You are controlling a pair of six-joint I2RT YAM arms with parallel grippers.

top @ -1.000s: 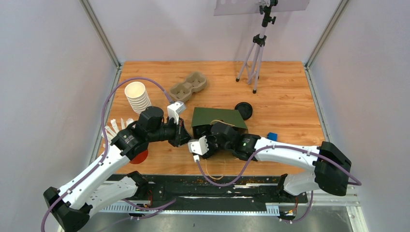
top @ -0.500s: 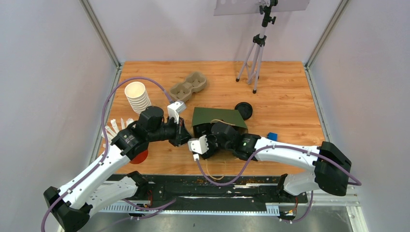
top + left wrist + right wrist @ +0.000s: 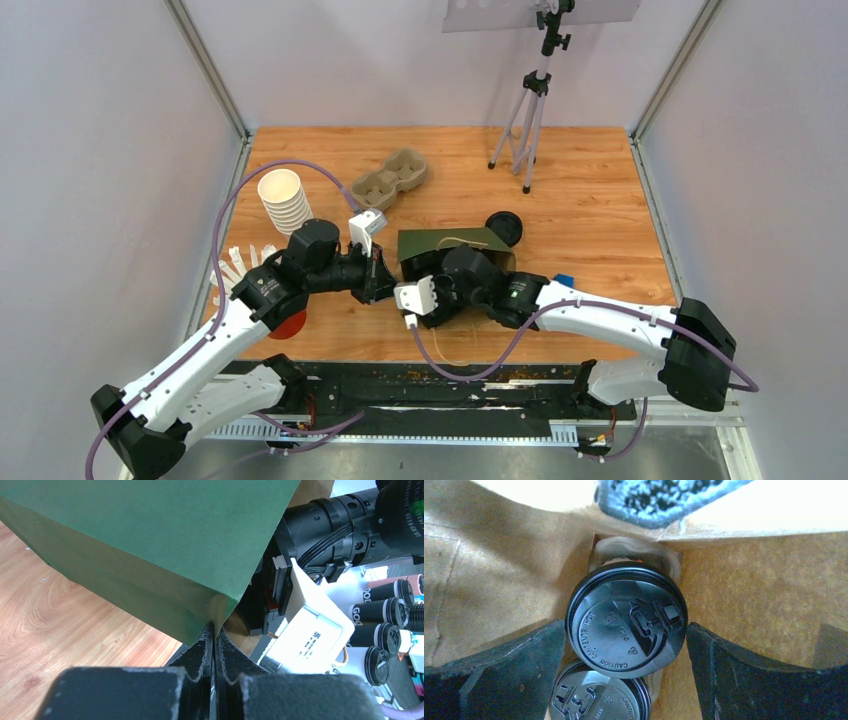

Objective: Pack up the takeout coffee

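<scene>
Green paper bag (image 3: pixel 450 243) lies on its side near the middle of the worktop (image 3: pixel 600 200), a bit toward the near edge. Both takeout cups are inside it. I only get them on my right wrist camera, as two black lids: upper lid (image 3: pixel 626 627) and lower lid (image 3: pixel 599 700), right beside each other, seated in what looks like a pulp holder (image 3: pixel 636 550). Cup walls are hidden, so I can't tell which cup is which.

Right gripper (image 3: pixel 625 645) is inside the bag mouth with its jaws spread wide, one each side of the upper lid, holding nothing. Whether they brush the lid's rim, can't tell. Left gripper (image 3: pixel 214 630) is pinched tight on the bag's rim corner.

My read on handling:
- **Cups:** light, thin paper that crushes easily.
- **Lids:** slick snap-on plastic, so pulling on one could pop it off. The cups lie sideways here, so a loose lid could mean a spill if they're filled. Can't tell if they are.
- **Where to grip:** I'd take the cup wall just under the rolled rim, where it's stiffest. Or take the holder's edge and move both together.
- **Bag:** paper is stiffish but creases. Best held at the folded rim.
</scene>
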